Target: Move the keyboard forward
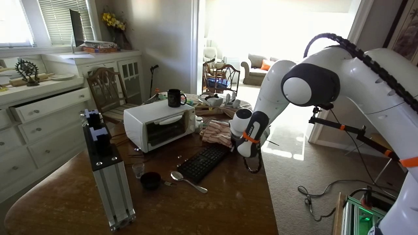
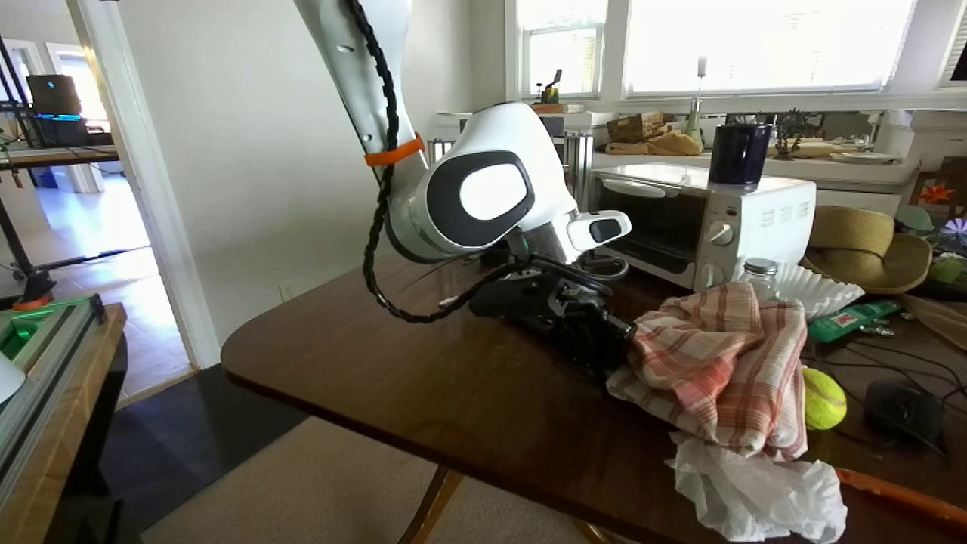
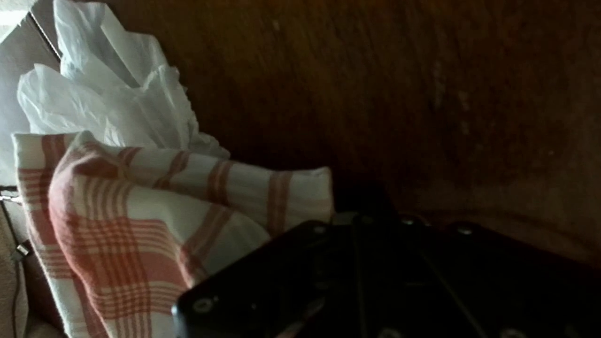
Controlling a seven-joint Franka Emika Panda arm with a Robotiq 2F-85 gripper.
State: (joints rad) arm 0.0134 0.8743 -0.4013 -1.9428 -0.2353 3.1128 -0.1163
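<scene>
– at the left of an exterior view we see white drawers [image 1: 54, 127], the upper drawer [image 1: 54, 104] pulled out, and in the foreground a metal block [image 1: 112, 189] with a black top.

– moving right, we have a glass [image 1: 138, 169] and a small black bowl [image 1: 150, 180] side by side on the table [image 1: 160, 212].

– behind them is a white toaster oven [image 1: 159, 125] with 1 dark mug [image 1: 174, 98] on top, and nearer us 1 spoon [image 1: 178, 177], its handle towards the right. where do we find the keyboard [image 1: 203, 162]?

– flat on the table, slanting away from us, past the front of the toaster oven. its near end is just beside the spoon; its far end runs up to a striped towel [image 1: 217, 132], and we can't say whether those 2 touch.

– right by that far end, the white arm [image 1: 346, 75] hangs down before us. what of the gripper [image 2: 604, 364]?

– in an exterior view it is low over the table, tips at the towel's edge. the wrist view shows it too dark; its jaws are together, but we can't say whether they hold the keyboard.

– to the right of it there, we see a white plastic bag [image 2: 759, 495] at the towel's lower edge and a tennis ball [image 2: 823, 398] beside the towel.
</scene>
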